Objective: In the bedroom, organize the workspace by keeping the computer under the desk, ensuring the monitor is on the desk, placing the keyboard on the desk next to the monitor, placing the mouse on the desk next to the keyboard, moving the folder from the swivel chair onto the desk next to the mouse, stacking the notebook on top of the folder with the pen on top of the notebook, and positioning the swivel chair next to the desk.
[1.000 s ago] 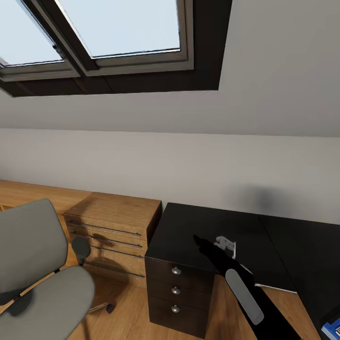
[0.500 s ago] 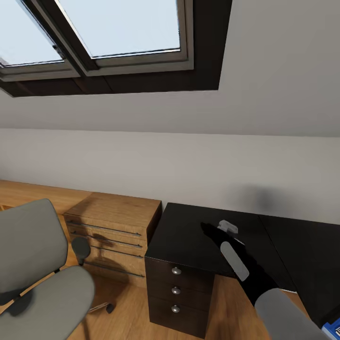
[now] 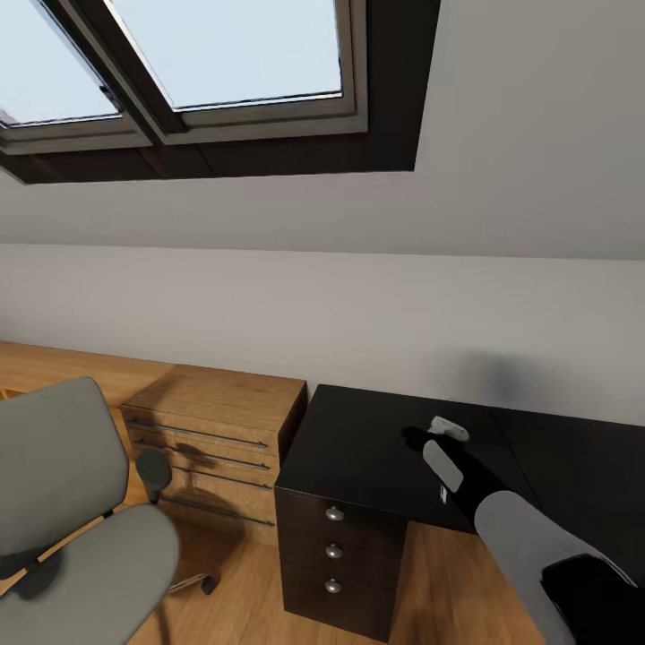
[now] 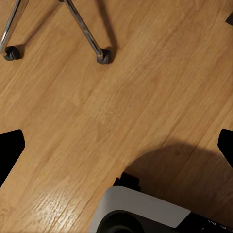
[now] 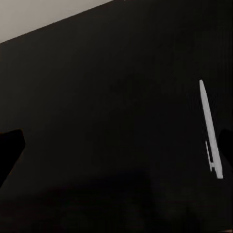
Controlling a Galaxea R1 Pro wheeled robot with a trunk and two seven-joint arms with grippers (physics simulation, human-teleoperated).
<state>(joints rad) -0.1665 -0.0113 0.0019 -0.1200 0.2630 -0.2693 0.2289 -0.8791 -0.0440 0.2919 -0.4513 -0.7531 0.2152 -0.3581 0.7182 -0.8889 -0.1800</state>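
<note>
The desk [image 3: 358, 439] has a glossy black top and a dark three-drawer unit [image 3: 333, 551]. My right arm reaches out over the top, and its gripper [image 3: 417, 439] hovers low above the black surface. In the right wrist view this gripper [image 5: 116, 148] is open, and the slim white pen [image 5: 211, 131] lies flat on the desk beside one fingertip, untouched. The grey swivel chair [image 3: 63, 520] stands on the floor left of the desk. My left gripper [image 4: 116, 148] hangs open over the wood floor, near the chair's chrome legs and castors [image 4: 103, 57]. The computer, monitor, keyboard, mouse, folder and notebook are out of view.
A light wooden dresser [image 3: 215, 448] with bar handles stands between the chair and the desk. A sloped grey wall with dark-framed skylights [image 3: 224, 72] rises behind the desk. The robot's own base [image 4: 141, 213] shows over the floor.
My right arm has stretched farther across the desk toward the wall. Its forearm now covers the blue corner seen earlier at the lower right. The chair and the camera have not moved.
</note>
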